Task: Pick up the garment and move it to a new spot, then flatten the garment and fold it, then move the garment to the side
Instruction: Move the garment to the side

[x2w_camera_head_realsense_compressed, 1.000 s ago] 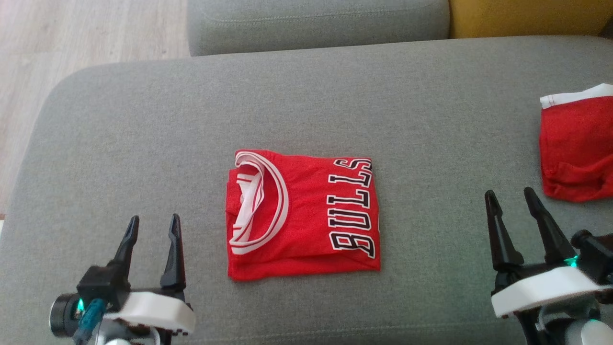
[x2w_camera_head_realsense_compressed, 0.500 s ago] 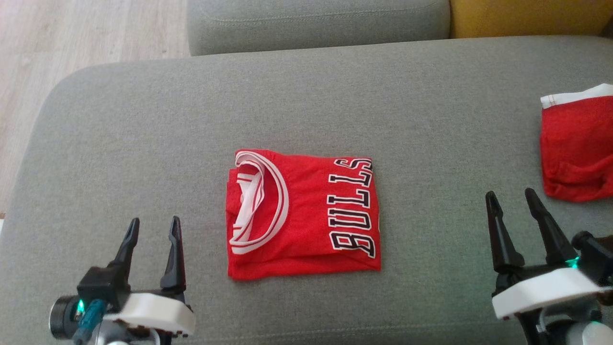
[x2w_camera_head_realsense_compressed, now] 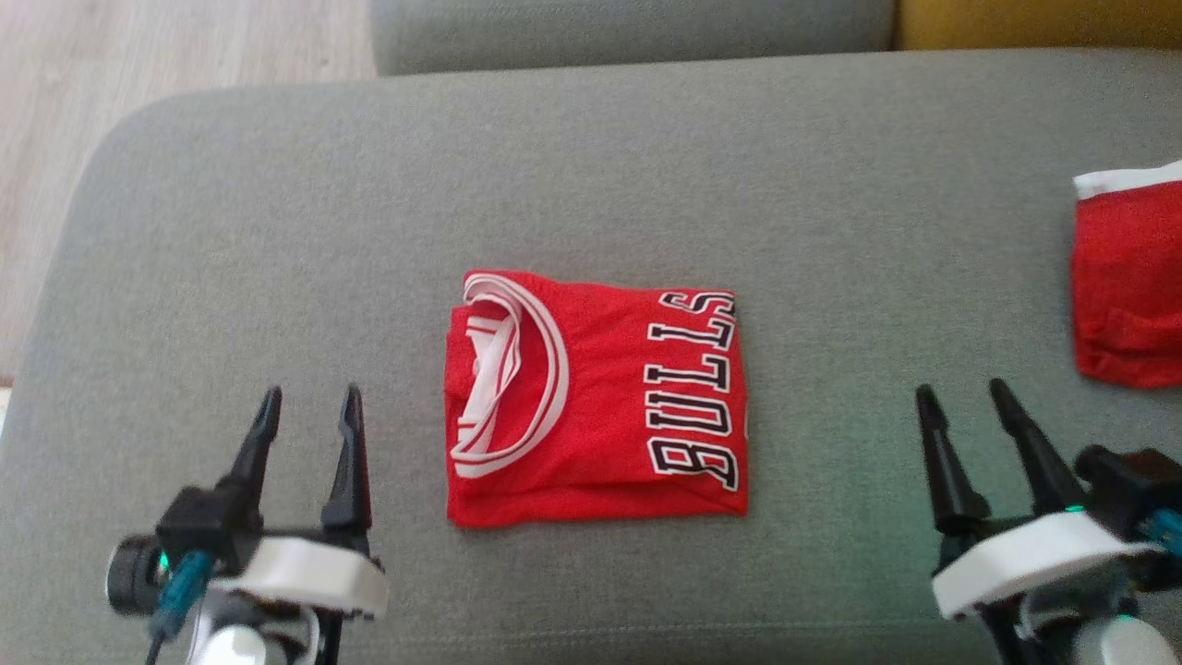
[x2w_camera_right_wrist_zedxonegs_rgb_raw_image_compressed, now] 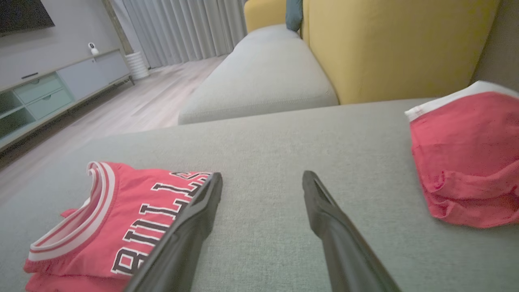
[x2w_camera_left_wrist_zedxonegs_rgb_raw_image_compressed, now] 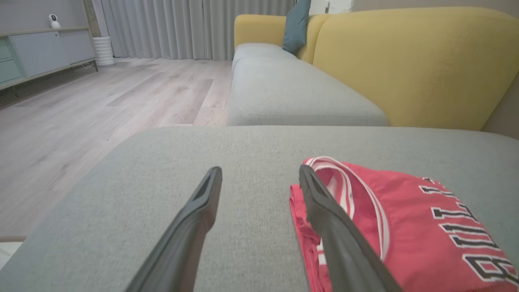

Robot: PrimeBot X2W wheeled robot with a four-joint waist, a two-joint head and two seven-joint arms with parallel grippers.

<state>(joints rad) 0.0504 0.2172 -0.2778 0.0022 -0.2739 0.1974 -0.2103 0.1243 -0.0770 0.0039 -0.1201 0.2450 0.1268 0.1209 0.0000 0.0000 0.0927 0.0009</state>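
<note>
nearest the cam, the left gripper (x2w_camera_head_realsense_compressed: pixel 309 399) and right gripper (x2w_camera_head_realsense_compressed: pixel 956 392) sit over the near part of the grey seat cushion (x2w_camera_head_realsense_compressed: pixel 646 166). fingers are spread wide w/ nothing in either one, so both are released. between them, well apart from each, the red bulls jersey (x2w_camera_head_realsense_compressed: pixel 600 397) lies flat on the cushion, already folded into a tidy rectangle. collar end is toward the left gripper, lettering toward the right one. further right there's a second red garment w/ a white band (x2w_camera_head_realsense_compressed: pixel 1127 277), and beyond that the yellow backrest (x2w_camera_head_realsense_compressed: pixel 1034 23) and wood floor (x2w_camera_head_realsense_compressed: pixel 185 55).

what changed in the last sec: the whole head view slid a bit, so that's the cam moving — the jersey hasn't budged on the cushion. the right gripper looks to have edged inward slightly. imo the fold's done and only the move to the side is left — prob a grab comes next.
</note>
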